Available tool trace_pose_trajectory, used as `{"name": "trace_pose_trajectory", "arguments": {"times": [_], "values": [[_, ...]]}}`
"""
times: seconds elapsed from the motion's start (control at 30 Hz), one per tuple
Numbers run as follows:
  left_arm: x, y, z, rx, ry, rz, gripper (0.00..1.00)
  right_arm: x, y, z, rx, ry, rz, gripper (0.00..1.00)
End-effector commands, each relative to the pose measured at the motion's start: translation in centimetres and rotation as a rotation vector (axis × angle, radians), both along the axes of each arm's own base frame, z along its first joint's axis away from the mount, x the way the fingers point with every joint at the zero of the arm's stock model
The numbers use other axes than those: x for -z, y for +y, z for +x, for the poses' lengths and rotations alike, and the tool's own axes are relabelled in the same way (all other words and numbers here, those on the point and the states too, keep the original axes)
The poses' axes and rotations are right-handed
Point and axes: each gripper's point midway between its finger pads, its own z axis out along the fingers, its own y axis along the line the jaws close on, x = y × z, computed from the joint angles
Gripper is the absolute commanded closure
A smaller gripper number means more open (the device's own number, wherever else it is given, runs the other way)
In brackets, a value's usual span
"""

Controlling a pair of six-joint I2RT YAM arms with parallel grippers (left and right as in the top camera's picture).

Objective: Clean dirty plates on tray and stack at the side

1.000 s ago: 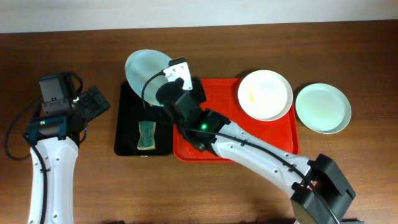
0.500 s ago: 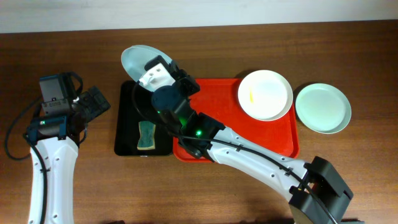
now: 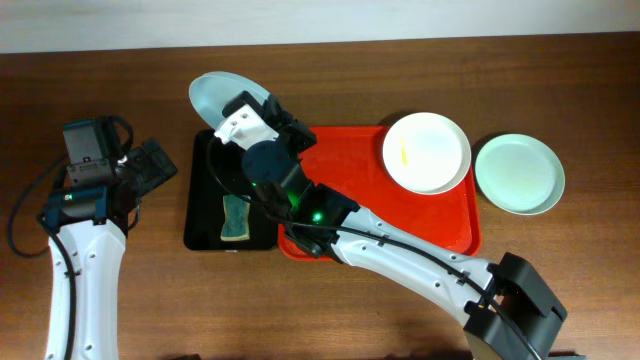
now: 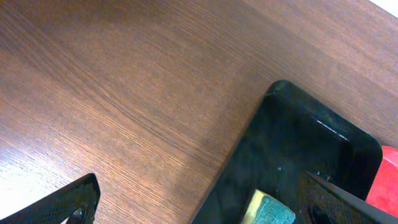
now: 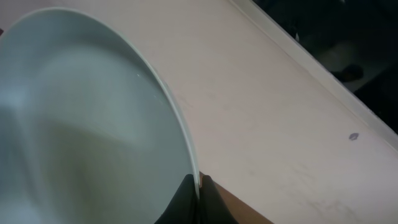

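Grip of the right end effector [image 5: 199,188] is tight on the rim of the blue plate [image 3: 213,93], jaws fully closed, and the plate hangs tilted just beyond the far left corner of the tray [image 3: 400,220]. White plate [image 3: 427,152] lies in the tray's far right corner, a small yellow smear [image 3: 404,153] on it. Green plate [image 3: 519,174] rests on the table [image 3: 120,80] just beside the tray's right edge. Black tray [image 3: 203,200] sits just beside the tray's left edge, a sponge [image 3: 236,218] inside it. Left end effector [image 3: 150,165] is well left of the tray, jaws spread wide, holding nothing
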Motion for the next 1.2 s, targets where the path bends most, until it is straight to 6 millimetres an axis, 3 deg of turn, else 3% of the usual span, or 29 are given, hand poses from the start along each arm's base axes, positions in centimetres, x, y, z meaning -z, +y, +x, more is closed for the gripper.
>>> {"name": "trace_pose_trajectory", "arguments": {"times": [0.0, 0.5, 0.8, 0.97, 1.07, 1.17], "values": [[-0.1, 0.2, 0.0, -0.013, -0.006, -0.007, 0.01, -1.1, 0.1, -0.1, 0.012, -0.021, 0.021, 0.96], [-0.1, 0.2, 0.0, -0.013, -0.006, -0.007, 0.01, -0.8, -0.1, -0.1, 0.024, 0.001, 0.089, 0.96], [-0.1, 0.2, 0.0, -0.013, -0.006, -0.007, 0.01, 5.2, -2.1, -0.3, 0.138, 0.215, 0.258, 0.96], [-0.1, 0.2, 0.0, -0.013, -0.006, -0.007, 0.01, 9.7, -3.3, -0.2, 0.179, 0.460, 0.515, 0.96], [-0.1, 0.2, 0.0, -0.013, -0.006, -0.007, 0.01, 10.5, -3.5, 0.6, 0.144, 0.570, 0.625, 0.96], [-0.1, 0.2, 0.0, -0.013, -0.006, -0.007, 0.01, 10.0, -4.8, 1.7, 0.110, 0.661, 0.747, 0.96]]}}
